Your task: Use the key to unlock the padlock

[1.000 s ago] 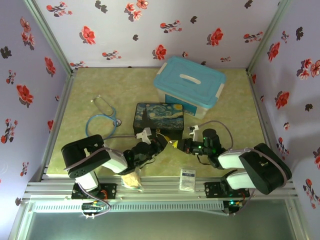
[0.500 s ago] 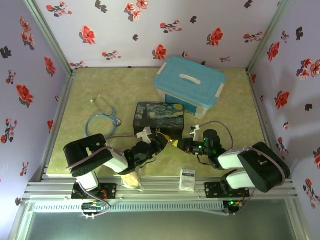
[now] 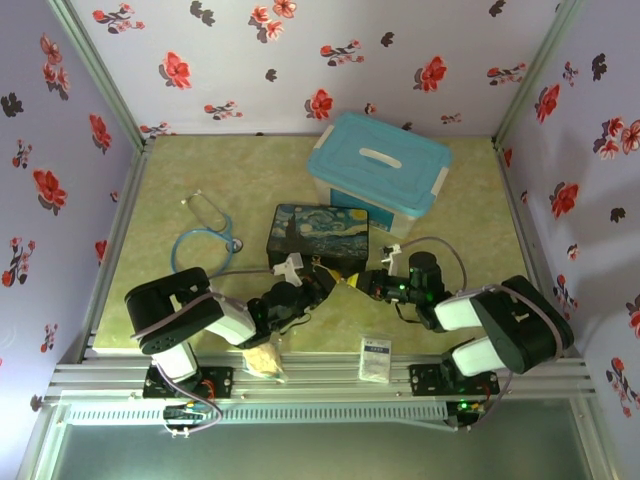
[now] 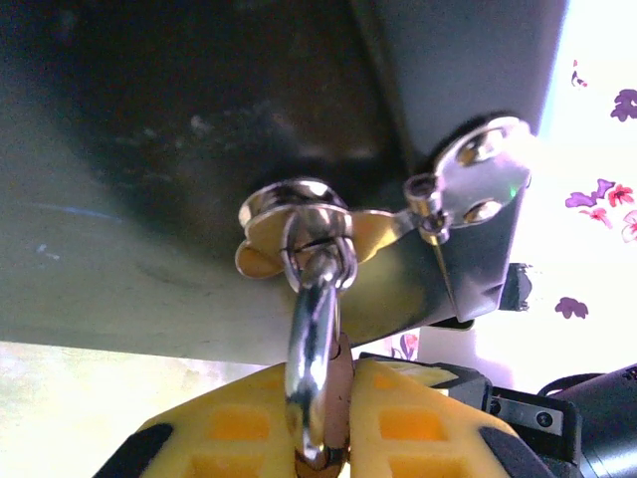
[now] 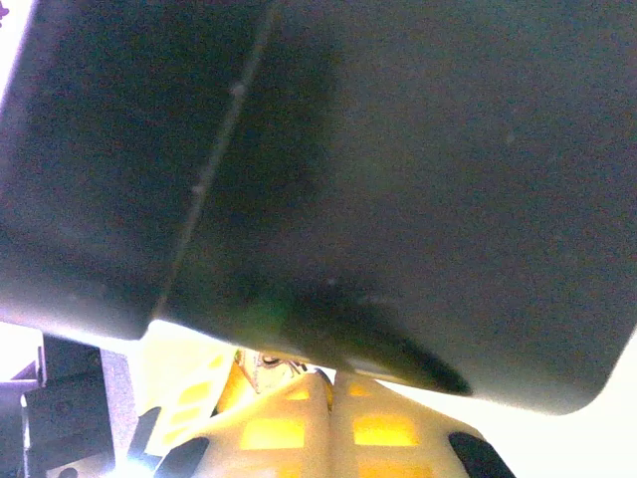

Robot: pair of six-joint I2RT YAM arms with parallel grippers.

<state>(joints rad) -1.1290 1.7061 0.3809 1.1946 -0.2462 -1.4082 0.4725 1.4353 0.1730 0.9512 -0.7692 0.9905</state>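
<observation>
Padlock silver shackle looped through box clasp — left gripper pinching the brass body; right gripper fully closed

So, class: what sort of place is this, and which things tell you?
Probably a staged robot test booth: floral-papered walls boxing in a table, an aluminium frame, props like a stethoscope.

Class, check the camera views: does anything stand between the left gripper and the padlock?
Nothing visible does. The left gripper is closed on the padlock, pinching its brass body between the yellow fingers. The shackle's loop passes through the clasp ring on the painted box.
</observation>
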